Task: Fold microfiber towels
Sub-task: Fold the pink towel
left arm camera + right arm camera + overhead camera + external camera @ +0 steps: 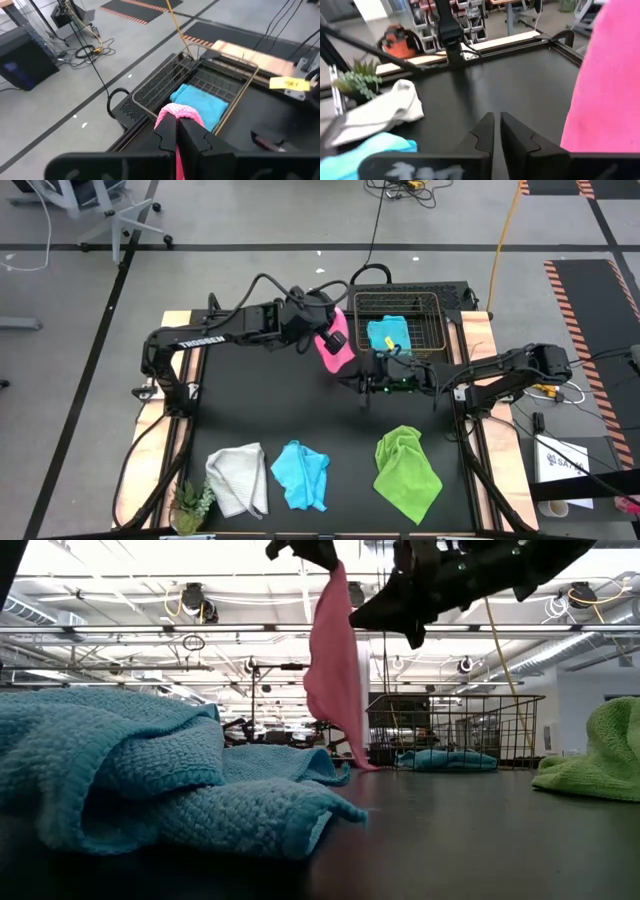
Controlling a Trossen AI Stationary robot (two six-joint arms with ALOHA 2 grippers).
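Hanging from the left gripper, the pink towel is pinched at its top edge and lifted clear over the back middle of the surface, just left of the wire basket; the left wrist view shows the fingers pressed together on bunched pink cloth. Low view shows the pink towel draped straight down, its lower tip near the surface. Right gripper sits just beside the pink towel, well above the middle of the surface, fingers almost together with only a thin gap and holding nothing; pink cloth fills one side of its wrist view without being between the fingers. One light blue towel lies folded flat inside the basket at the back edge. Along the front edge, crumpled and apart from each other: white-grey towel toward the front left corner, second light blue towel at front middle, lime green towel to the right of it. Small green plant stands at the front left corner, touching the white-grey towel's edge.
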